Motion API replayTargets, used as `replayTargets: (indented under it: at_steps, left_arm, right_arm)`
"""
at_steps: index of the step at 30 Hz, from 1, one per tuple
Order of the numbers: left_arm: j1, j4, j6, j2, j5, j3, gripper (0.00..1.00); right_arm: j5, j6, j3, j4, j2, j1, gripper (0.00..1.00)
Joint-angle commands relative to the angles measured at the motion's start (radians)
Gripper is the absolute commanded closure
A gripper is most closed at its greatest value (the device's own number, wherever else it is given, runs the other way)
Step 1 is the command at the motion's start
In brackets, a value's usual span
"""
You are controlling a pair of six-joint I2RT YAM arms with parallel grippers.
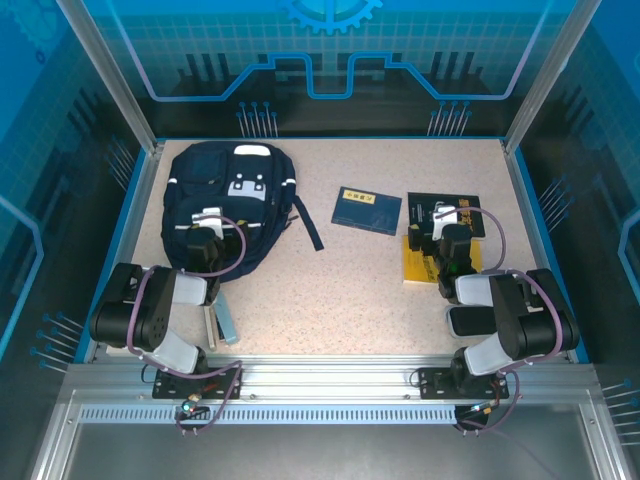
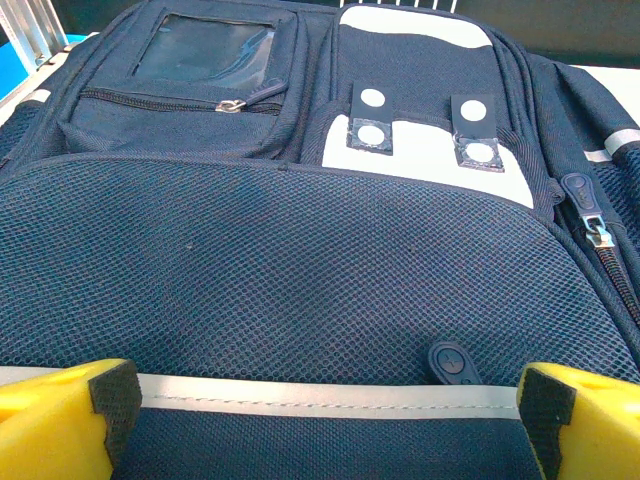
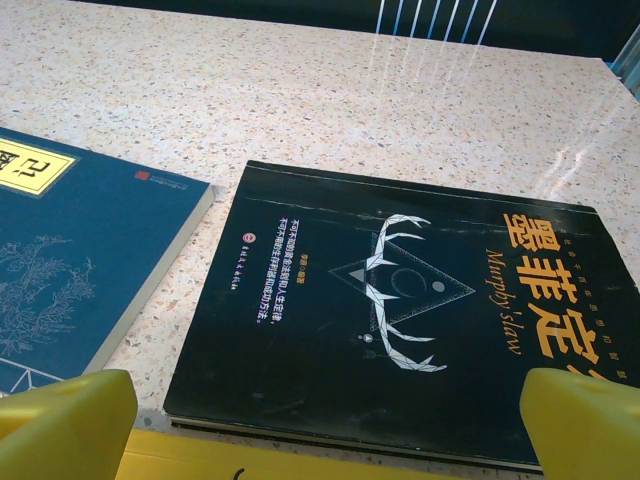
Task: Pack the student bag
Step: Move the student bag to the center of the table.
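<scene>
The student bag (image 1: 205, 175) lies flat at the back left of the table, dark navy with white stripes and a white patch. My left gripper (image 1: 208, 222) hovers over its near end, open. In the left wrist view the bag's mesh panel (image 2: 300, 260) and a white stripe (image 2: 330, 397) span between the yellow fingers (image 2: 60, 420), and nothing is held. My right gripper (image 1: 446, 226) is open above a black book (image 3: 400, 320), which lies just behind a yellow book (image 3: 300, 465). A blue book (image 3: 70, 270) lies to its left.
The blue book (image 1: 366, 210) sits mid-table, apart from the bag. A grey flat item (image 1: 224, 320) lies by the left arm and a black one (image 1: 470, 320) by the right arm. Glass walls and a blue rim enclose the table.
</scene>
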Motion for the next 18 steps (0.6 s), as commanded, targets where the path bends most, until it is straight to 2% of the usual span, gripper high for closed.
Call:
replayTargets:
  at_steps: [1, 4, 10, 13, 15, 18]
  left_arm:
    - [0.011, 0.028, 0.015, -0.001, 0.022, 0.010, 0.01]
    - [0.008, 0.041, 0.034, -0.044, 0.066, -0.014, 0.01]
    - [0.006, -0.235, 0.024, -0.266, 0.055, 0.047, 0.01]
    - [0.005, -0.323, -0.038, -0.363, 0.066, 0.086, 0.01]
    - [0.005, -0.493, -0.124, -0.416, 0.057, 0.168, 0.01]
    - [0.005, -0.810, -0.248, -0.424, 0.040, 0.347, 0.01]
  right_arm:
    - [0.007, 0.013, 0.020, 0.026, 0.002, -0.016, 0.00]
    - [-0.001, 0.007, 0.027, 0.002, -0.012, -0.015, 0.00]
    - [0.020, 0.009, 0.111, -0.229, -0.127, -0.011, 0.00]
    - [0.076, 0.053, 0.165, -0.381, -0.198, -0.001, 0.00]
    - [0.080, 0.125, 0.219, -0.535, -0.257, 0.002, 0.00]
    - [-0.010, 0.242, 0.301, -0.740, -0.324, 0.003, 0.00]
